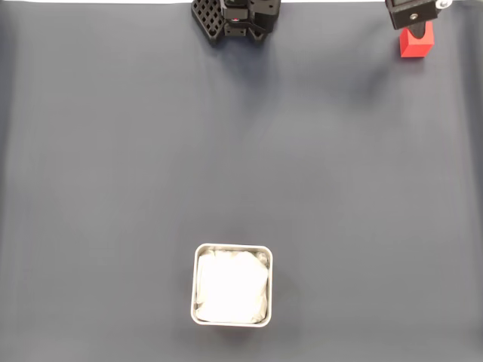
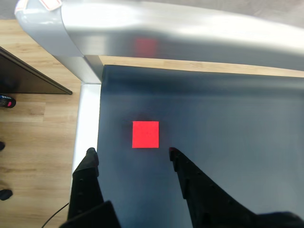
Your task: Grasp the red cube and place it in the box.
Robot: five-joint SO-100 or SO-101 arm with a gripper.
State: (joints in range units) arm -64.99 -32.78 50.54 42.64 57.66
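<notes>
In the wrist view we start at the left, where a strip of wooden floor (image 2: pixel 33 123) runs beside the pale table edge (image 2: pixel 86 118). Next comes our gripper (image 2: pixel 132 153), entering from the bottom edge with its two black fingers (image 2: pixel 88 166) spread well apart and nothing held between them. The left fingertip sits over the border between the pale edge and the dark grey mat (image 2: pixel 223 118); the right fingertip lies over the mat itself.

The red cube (image 2: pixel 145 134) rests flat on the mat just ahead of the fingertips, in line with the gap between them and a little nearer the right finger than the left. It touches neither finger. Beyond the cube, a shiny silver rail (image 2: pixel 190 38) spans the top of the view and carries a faint red reflection.

In the fixed view we again read from the left. The box (image 1: pixel 198 286), with its pale rim and white crinkled lining, sits low on the mat, well apart from the tool. The arm's black base (image 1: pixel 238 19) is at the top centre. At the top right, the black gripper body partly covers the red cube (image 1: pixel 415 45) from above.
</notes>
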